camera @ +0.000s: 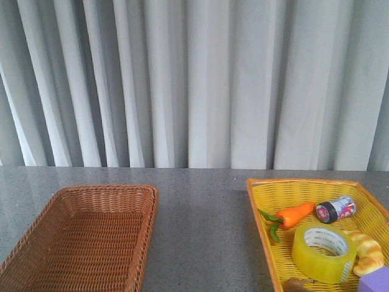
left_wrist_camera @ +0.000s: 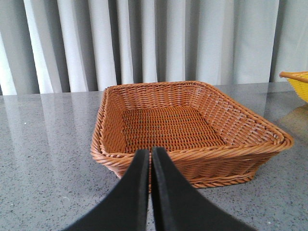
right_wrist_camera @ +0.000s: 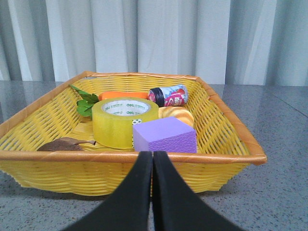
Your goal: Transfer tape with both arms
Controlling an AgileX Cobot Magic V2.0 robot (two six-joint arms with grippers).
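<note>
The tape [camera: 323, 250], a wide yellow translucent roll with a white printed core, lies flat in the yellow basket [camera: 262, 207] at the right; it also shows in the right wrist view [right_wrist_camera: 124, 121]. My right gripper [right_wrist_camera: 152, 154] is shut and empty, just outside the near rim of the yellow basket [right_wrist_camera: 120, 156]. My left gripper [left_wrist_camera: 150, 151] is shut and empty, just outside the near rim of the empty brown wicker basket [left_wrist_camera: 192, 156]. Neither arm shows in the front view.
In the yellow basket with the tape are a purple block [right_wrist_camera: 165, 136], a toy carrot [camera: 295, 215], a small dark-capped jar [camera: 335, 210], a bread piece [camera: 366, 250] and a brown fruit or vegetable with a stem. The brown basket [camera: 91, 201] sits at the left. Grey curtains hang behind the table.
</note>
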